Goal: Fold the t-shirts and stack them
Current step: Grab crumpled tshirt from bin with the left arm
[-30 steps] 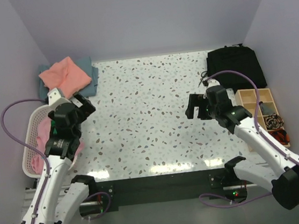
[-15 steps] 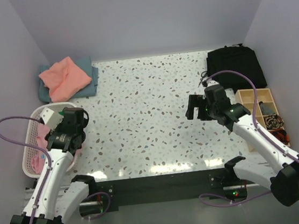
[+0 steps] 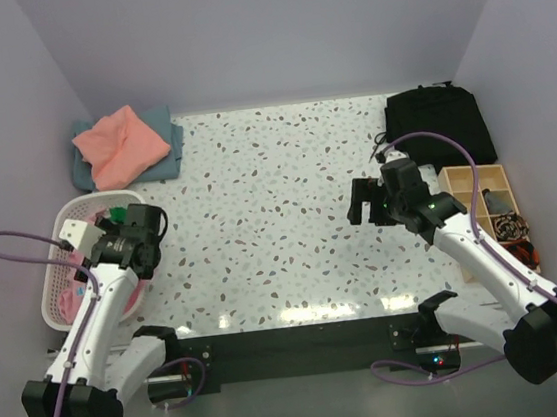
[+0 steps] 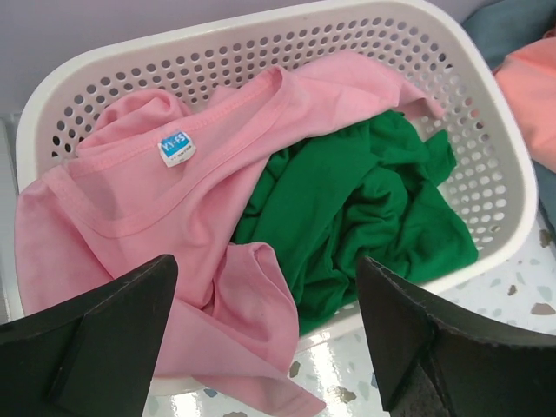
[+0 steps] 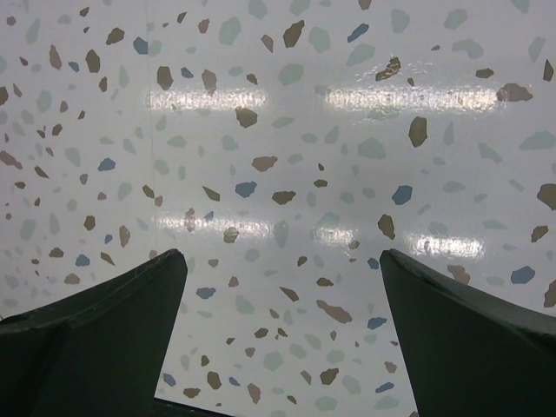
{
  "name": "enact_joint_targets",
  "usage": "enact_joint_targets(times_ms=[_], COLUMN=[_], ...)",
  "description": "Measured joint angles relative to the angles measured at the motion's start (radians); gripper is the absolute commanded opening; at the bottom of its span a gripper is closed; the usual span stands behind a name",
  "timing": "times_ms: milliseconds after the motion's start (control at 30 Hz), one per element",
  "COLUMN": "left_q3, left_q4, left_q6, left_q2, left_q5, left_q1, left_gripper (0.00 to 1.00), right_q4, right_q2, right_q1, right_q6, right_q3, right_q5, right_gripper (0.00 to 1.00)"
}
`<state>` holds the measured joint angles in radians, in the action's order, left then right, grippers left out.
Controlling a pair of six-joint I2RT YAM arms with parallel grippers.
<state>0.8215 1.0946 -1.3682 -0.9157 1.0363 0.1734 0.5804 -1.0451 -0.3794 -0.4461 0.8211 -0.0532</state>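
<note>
Speckled table (image 3: 280, 218). White basket (image 4: 287, 39) at its left edge: pink shirt (image 4: 156, 217) label up, draped over the near rim; green shirt (image 4: 365, 208) bunched beside it, touching. Salmon shirt (image 3: 120, 146) lies on grey-blue shirt (image 3: 176, 150), far-left corner. Left gripper (image 4: 265, 261) over basket, jaws spread, pinching nothing. Right gripper (image 5: 282, 256) over table, right of middle, jaws spread, empty.

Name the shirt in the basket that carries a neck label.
The light pink t-shirt: a small blue label sits at its neckline; the green t-shirt beside it shows none.
</note>
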Motion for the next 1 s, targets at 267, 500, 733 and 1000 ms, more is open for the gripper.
enact_joint_targets(times_ms=[267, 500, 733, 1000], left_q3=[-0.001, 0.0, -0.003, -0.031], left_q4=[-0.085, -0.33, -0.415, -0.493], left_q6=[0.047, 0.304, 0.422, 0.511], left_q2=[-0.15, -0.254, -0.33, -0.328], left_q5=[-0.005, -0.113, -0.204, -0.254], left_q1=[-0.124, -0.22, -0.224, -0.226], left_gripper=[0.7, 0.51, 0.2, 0.0], right_q4=[-0.001, -0.013, -0.013, -0.013], right_q2=[-0.02, -0.082, -0.105, -0.105], right_q1=[0.0, 0.0, 0.0, 0.0], right_q6=[0.04, 0.06, 0.068, 0.069], right_q3=[0.0, 0.0, 0.0, -0.001], right_q5=[0.0, 0.023, 0.024, 0.027], right_gripper=[0.99, 0.99, 0.99, 0.99])
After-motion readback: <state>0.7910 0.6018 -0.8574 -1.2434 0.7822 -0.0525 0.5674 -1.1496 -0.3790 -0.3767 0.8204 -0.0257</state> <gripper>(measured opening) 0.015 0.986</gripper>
